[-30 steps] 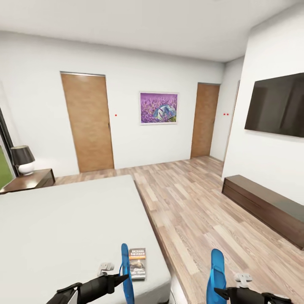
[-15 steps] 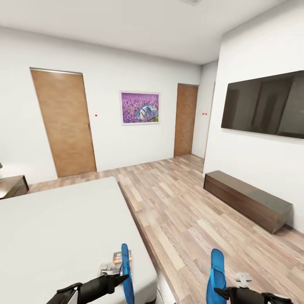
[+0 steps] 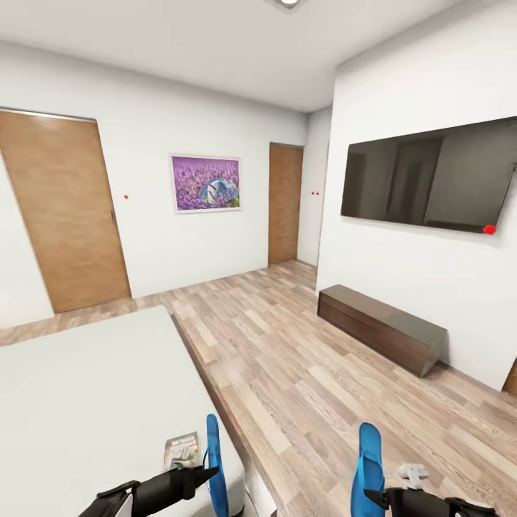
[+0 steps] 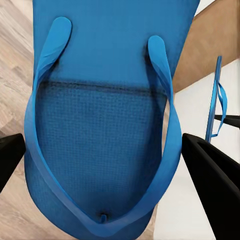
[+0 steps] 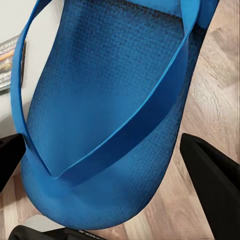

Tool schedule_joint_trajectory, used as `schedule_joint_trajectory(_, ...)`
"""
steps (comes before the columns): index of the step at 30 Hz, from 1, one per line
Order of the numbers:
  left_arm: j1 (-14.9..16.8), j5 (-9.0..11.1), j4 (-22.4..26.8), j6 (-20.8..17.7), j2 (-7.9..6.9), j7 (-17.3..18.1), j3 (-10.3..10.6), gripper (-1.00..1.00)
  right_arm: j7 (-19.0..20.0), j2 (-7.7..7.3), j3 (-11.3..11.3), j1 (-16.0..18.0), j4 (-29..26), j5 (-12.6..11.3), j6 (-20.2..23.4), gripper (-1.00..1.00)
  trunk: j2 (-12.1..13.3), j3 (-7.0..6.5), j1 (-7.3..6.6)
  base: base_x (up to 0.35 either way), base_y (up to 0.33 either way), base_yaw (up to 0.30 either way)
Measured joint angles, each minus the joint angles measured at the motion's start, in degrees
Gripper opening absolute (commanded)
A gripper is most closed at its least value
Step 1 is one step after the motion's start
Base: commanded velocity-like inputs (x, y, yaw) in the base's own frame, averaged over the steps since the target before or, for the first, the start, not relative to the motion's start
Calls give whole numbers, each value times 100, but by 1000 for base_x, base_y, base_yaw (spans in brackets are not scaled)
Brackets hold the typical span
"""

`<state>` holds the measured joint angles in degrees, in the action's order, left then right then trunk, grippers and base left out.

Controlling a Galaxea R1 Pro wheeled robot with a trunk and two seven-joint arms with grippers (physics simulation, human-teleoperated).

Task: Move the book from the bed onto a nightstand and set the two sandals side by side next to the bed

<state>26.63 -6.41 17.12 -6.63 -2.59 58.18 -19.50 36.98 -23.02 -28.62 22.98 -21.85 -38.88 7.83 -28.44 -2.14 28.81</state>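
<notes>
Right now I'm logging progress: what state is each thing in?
Left sandal: held upright in the left gripper.
Right sandal: held upright in the right gripper.
Book: lying flat on the bed, near its corner.
Doors: shut.
TV: off.

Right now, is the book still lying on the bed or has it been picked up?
On the bed. The book lies flat on the mattress of the bed near its corner, beside the left gripper, which holds a sandal.

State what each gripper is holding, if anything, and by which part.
Each gripper holds one blue sandal upright: the left gripper grips the left sandal, the right gripper the right sandal, both near the sole's lower end.
</notes>
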Motion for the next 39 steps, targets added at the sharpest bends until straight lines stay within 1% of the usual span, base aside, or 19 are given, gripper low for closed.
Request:
schedule_joint_trajectory(35,0,0,0,0,0,0,0,-100,-4,1,-4,0,0,6,0,-100,0,0,0,0,0,-282)
schedule_joint_trajectory(39,-1,5,2,-1,0,2,-3,-100,4,-2,2,2,1,-1,1,-100,0,0,0,0,0,-180)
